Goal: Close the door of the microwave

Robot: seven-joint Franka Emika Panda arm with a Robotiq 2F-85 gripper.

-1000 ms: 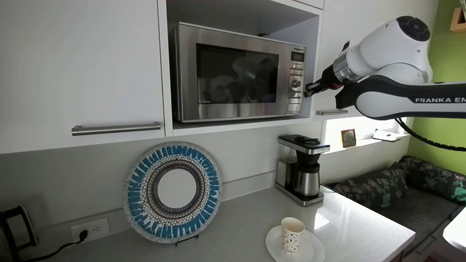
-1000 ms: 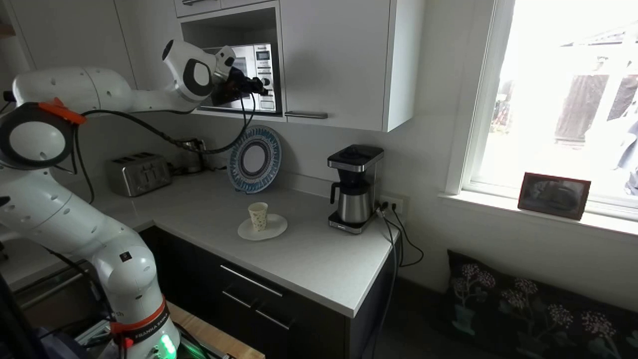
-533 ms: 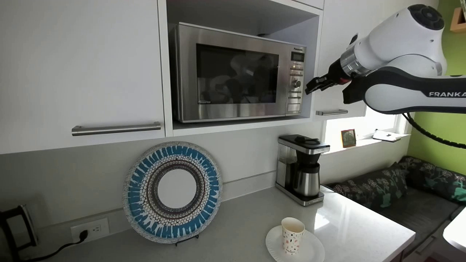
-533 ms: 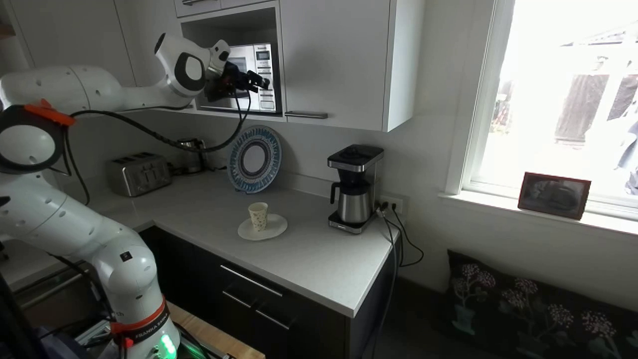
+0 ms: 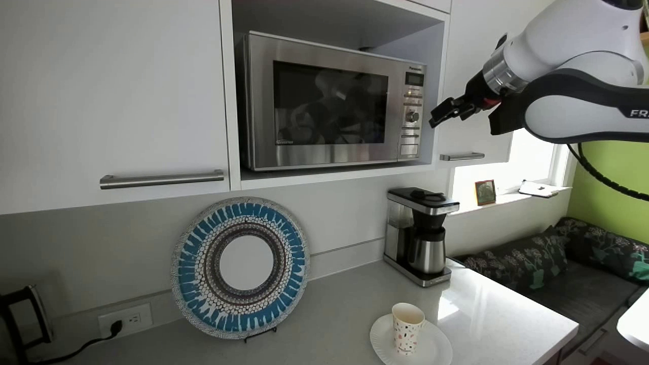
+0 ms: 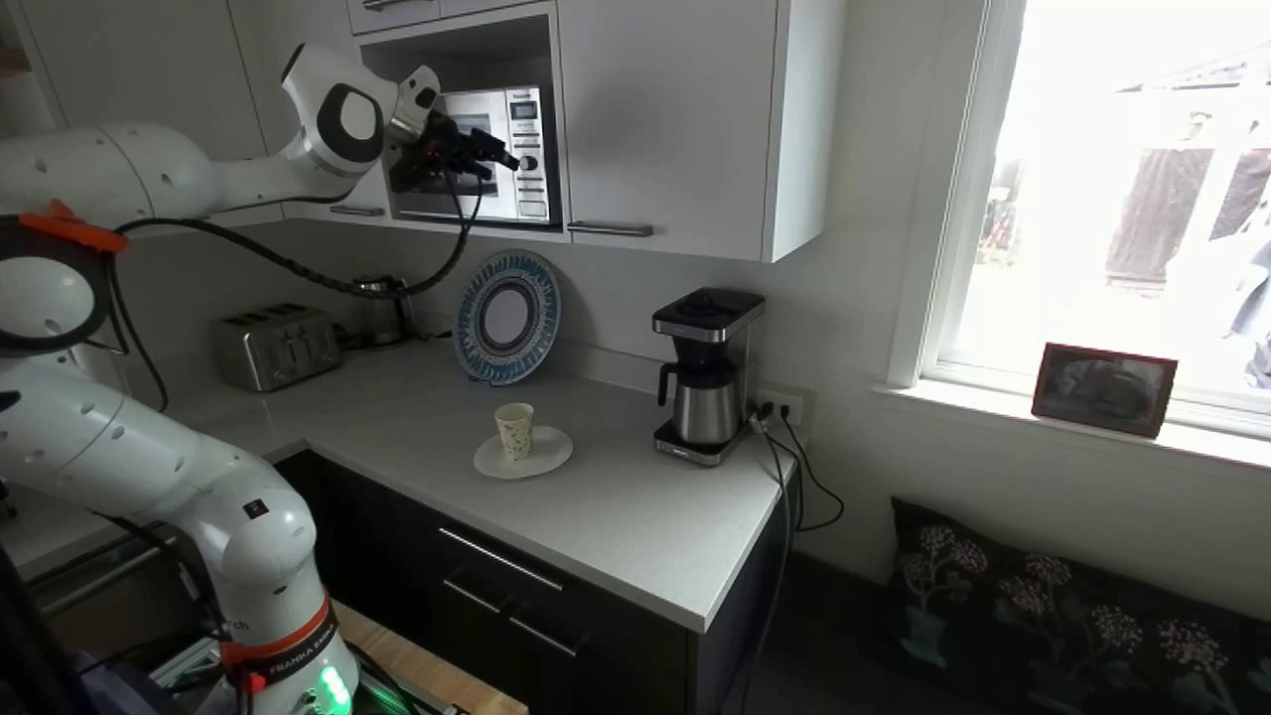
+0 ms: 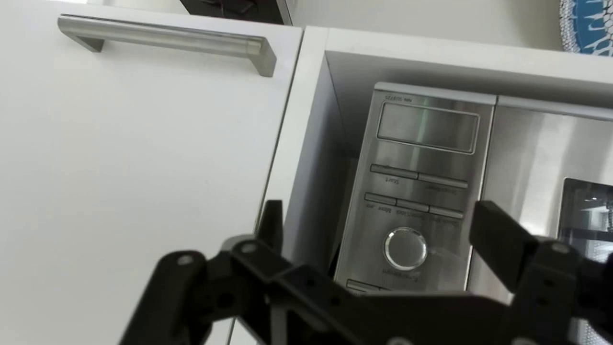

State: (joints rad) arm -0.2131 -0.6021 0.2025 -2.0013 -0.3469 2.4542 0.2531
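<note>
The microwave (image 5: 411, 147) sits in an open cabinet niche, and its door (image 5: 329, 153) lies flush with the front, no gap showing along its edges. My gripper (image 5: 447, 119) hangs in front of the control strip, clear of the steel. In an exterior view the gripper (image 6: 501, 167) covers part of the door (image 6: 503, 204). The wrist view looks at the control panel (image 7: 431, 163) and the seam beside the door (image 7: 531, 143). There the gripper (image 7: 377, 208) stands open, its fingers (image 7: 500, 239) wide apart with nothing between them.
A white cabinet door with a bar handle (image 7: 167, 38) adjoins the niche. Below, the counter (image 5: 350, 304) carries a coffee maker (image 5: 428, 248), a patterned round plate (image 5: 203, 274) and a paper cup (image 5: 407, 329) on a white plate. A toaster (image 6: 278, 348) stands farther along.
My arm has drawn back from the microwave, rising and moving right in an exterior view. The jaws have spread apart. Microwave and door have not moved.
</note>
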